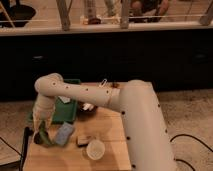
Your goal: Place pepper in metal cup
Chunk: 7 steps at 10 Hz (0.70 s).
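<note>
Curling just beneath the pincer (39, 125) is the pepper (43, 140).

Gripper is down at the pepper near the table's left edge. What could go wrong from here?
1. The gripper sits at the pepper close to the table's left edge; a slip could drop it off the side.
2. The cream cup stands in plain sight while the metal cup is not clearly visible behind the arm; a wrong-cup placement seems possible.
3. The blue-grey pad beside the pepper could get dragged.
</note>
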### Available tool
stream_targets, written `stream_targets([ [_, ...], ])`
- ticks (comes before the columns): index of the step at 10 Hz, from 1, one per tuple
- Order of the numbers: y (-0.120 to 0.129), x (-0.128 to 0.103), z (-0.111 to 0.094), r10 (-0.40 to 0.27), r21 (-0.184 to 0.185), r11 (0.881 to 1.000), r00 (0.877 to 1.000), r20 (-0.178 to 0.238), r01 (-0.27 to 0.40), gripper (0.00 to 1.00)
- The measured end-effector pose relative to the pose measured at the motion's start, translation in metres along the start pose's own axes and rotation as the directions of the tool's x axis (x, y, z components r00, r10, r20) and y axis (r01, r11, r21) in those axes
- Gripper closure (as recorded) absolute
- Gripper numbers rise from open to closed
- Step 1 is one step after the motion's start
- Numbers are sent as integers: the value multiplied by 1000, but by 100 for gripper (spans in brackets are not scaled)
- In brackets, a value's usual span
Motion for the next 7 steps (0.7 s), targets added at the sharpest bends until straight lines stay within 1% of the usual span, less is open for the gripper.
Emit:
stream_targets([
  [2,-2,0,1,3,-6,1000,1000,0,-3,72],
  [3,-2,0,1,5,-10,1000,1000,1,-5,60],
  [5,-4,-1,1,7,-11,1000,1000,3,-7,42],
  [6,-5,-1,2,7,-7,1000,1000,7,-7,30],
  [7,-5,0,3,7,-5,1000,1000,9,-7,23],
])
